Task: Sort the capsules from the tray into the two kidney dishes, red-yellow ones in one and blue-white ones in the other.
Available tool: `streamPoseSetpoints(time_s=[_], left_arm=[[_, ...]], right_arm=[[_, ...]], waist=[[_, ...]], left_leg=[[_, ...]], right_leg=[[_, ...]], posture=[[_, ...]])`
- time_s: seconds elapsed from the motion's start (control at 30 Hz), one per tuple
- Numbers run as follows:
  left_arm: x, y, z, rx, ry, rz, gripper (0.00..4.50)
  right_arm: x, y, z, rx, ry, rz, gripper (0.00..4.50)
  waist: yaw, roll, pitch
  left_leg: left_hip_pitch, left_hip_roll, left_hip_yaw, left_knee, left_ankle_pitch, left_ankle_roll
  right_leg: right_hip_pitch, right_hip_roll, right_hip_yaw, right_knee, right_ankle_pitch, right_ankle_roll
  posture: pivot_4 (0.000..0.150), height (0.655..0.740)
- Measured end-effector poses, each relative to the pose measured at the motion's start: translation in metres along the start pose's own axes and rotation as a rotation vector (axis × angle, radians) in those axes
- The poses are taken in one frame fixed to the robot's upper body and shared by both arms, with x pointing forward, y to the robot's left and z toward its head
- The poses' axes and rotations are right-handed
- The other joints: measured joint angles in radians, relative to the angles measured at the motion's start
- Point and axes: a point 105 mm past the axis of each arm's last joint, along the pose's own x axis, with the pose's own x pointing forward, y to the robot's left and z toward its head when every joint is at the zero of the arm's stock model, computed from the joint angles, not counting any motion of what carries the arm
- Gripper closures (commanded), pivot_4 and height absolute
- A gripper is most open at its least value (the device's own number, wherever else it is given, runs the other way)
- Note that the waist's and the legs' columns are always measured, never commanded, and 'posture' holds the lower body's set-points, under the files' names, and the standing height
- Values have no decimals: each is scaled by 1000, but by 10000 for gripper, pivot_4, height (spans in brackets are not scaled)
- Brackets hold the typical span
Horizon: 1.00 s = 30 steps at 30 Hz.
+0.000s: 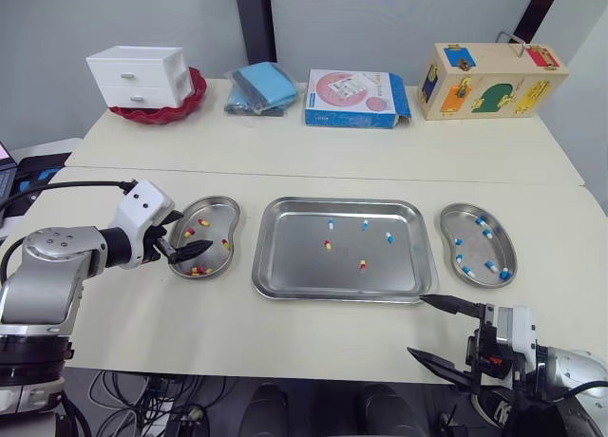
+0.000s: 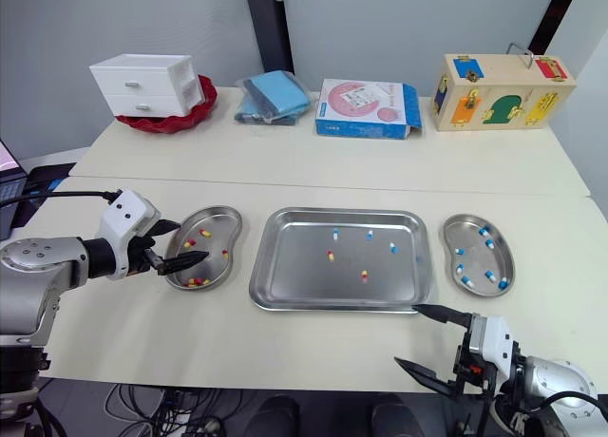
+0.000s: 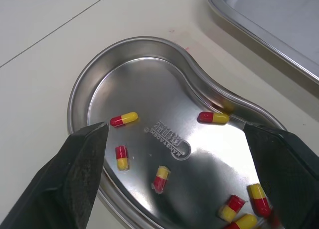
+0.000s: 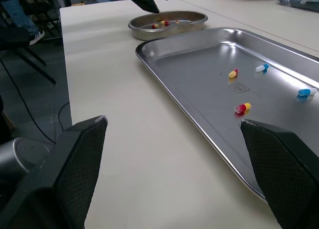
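The steel tray lies mid-table with three blue-white capsules and two red-yellow capsules in it. To its left, the left kidney dish holds several red-yellow capsules. The right kidney dish holds several blue-white capsules. My left gripper hangs open just above the left dish's outer side, with nothing between its fingers. My right gripper is open and empty, low at the table's front edge, just off the tray's near right corner.
Along the back of the table stand a white drawer box on a red dish, folded blue cloths, a flat blue-pink box and a wooden latch box. A seam runs across the table behind the dishes.
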Motion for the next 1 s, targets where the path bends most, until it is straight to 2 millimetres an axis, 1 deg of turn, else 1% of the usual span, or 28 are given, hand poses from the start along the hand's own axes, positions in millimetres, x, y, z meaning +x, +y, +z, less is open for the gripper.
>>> streamPoseSetpoints(time_s=[0.47, 0.63, 0.67, 0.7, 0.77, 0.83, 0.93, 1.0], left_arm=[[0, -1, 1, -10, -8, -6, 265], [-2, -2, 2, -42, -26, -2, 265], [-5, -2, 1, -61, -32, 0, 265], [-14, -2, -5, -108, -41, 8, 265], [-23, -2, -14, -146, -25, 20, 265], [-38, 0, -27, -176, 12, 42, 265], [-66, 5, -47, -211, 88, 97, 265], [-79, 6, -58, -227, 130, 117, 265]], right_arm=[[-1, 0, -1, 5, 4, -4, 0], [-8, -1, -3, 9, 37, -14, 0], [-12, -3, -3, 10, 55, -18, 0], [-21, -8, -2, 6, 103, -17, 0], [-34, -16, 0, 0, 166, -29, 0], [-48, -23, -1, 26, 256, -44, 0], [-75, -36, -5, 87, 383, -120, 0], [-85, -41, -6, 120, 428, -150, 0]], waist=[[0, 0, 0], [0, 0, 0], [0, 0, 0], [-4, 1, 0], [-6, 0, 0], [-9, 1, 0], [-7, -1, 1], [-7, -1, 1]], left_leg=[[0, 0, 0, 0, 0, 0], [0, 0, 0, 0, 0, 0], [0, 0, 0, 0, 0, 0], [0, 0, 2, 0, 0, 0], [0, 0, 1, -1, 0, 0], [0, 0, 2, -2, 0, 0], [1, 0, 1, -3, 0, 0], [1, 0, 2, -3, 0, 0]], right_leg=[[0, 0, 0, 0, 0, 0], [0, 0, 0, 0, 0, 0], [0, 0, 0, 0, 0, 0], [0, 0, 2, 0, 0, 0], [-1, 0, 1, 0, 0, 0], [-1, 0, 2, 0, 0, 0], [-1, 0, 1, -2, 0, -1], [-1, 0, 2, -2, 0, -1]], posture=[[1500, 7400], [1500, 7400], [1500, 7400], [1500, 7400], [1500, 7400], [1500, 7400], [1500, 7400], [1500, 7400]])
